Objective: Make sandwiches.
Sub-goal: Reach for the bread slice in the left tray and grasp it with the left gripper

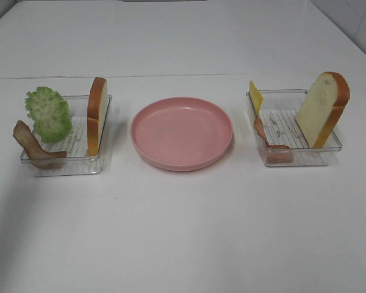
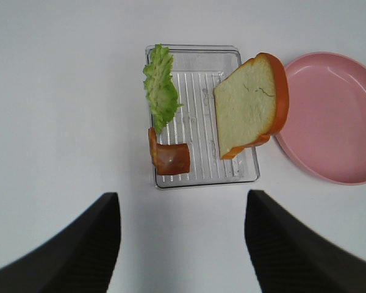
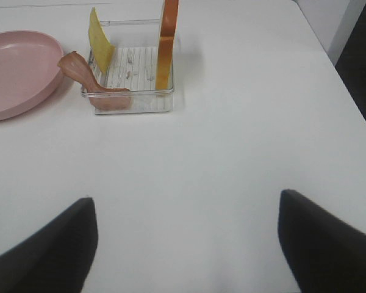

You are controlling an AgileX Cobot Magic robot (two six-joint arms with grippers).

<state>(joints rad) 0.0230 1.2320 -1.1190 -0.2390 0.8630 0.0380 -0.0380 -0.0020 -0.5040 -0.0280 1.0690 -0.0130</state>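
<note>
I see bright, even, diffuse light; the white counter (image 1: pixel 183 232) nearly washes out. A faint shadow hugs the pink plate (image 1: pixel 171 165), the high view's lower left corner dims, and detail is slightly soft.

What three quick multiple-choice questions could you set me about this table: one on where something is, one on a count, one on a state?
1. Where is the lettuce?
A. in the left tray
B. in the right tray
C. on the pink plate

2. How many bread slices are there?
A. one
B. two
C. four

3. What state is the pink plate in?
A. bare
B. holding a finished sandwich
C. turned upside down

Answers:
1 A: the green leaf stands in the left tray, near a bacon strip.
2 B: one slice stands on edge in the left tray and one leans in the right tray.
3 A: the plate sits right way up with nothing on it.
</note>
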